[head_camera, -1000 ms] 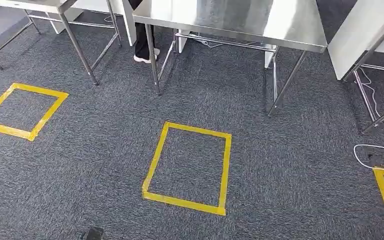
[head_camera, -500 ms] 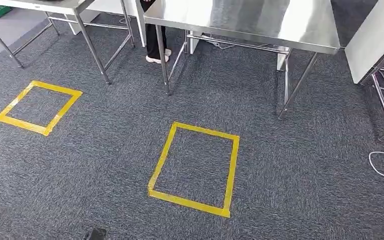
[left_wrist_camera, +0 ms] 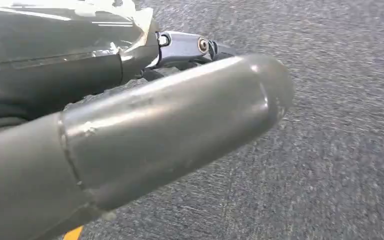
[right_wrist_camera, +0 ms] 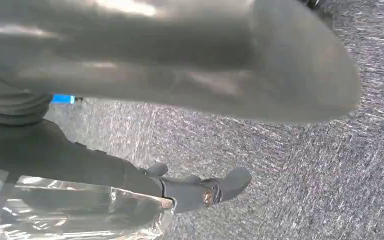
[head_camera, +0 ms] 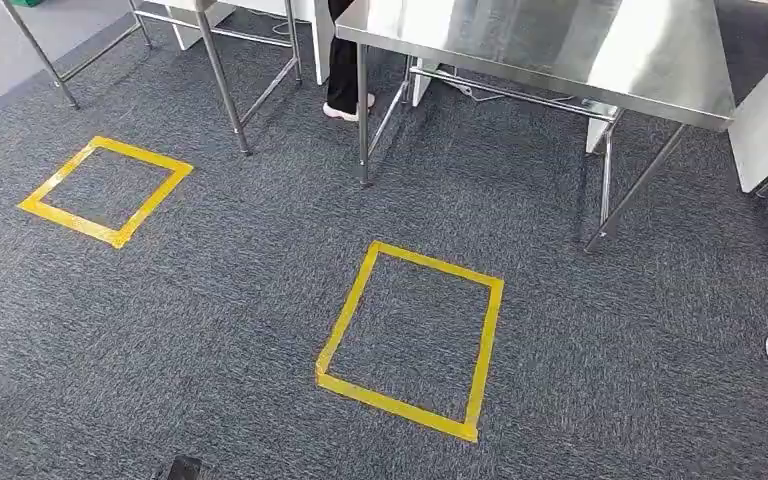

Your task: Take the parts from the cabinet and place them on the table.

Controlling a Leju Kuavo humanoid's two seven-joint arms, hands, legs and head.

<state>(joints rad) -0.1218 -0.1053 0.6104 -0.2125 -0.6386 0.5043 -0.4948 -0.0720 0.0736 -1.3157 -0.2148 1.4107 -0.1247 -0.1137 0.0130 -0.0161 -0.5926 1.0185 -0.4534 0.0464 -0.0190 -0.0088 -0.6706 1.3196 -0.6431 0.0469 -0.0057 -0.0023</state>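
Rightward across the head view, tabletop (head_camera: 560,50) and taped floor squares (head_camera: 412,340) have been carried by a turning camera, so walking is judged under way, both hands open and empty, with the tabletop still to be approached.

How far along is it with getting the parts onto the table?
Nothing looks delivered yet. In hand: nothing; both robot hands are open and empty. Left: reaching the steel table beyond the yellow tape square and placing parts there.
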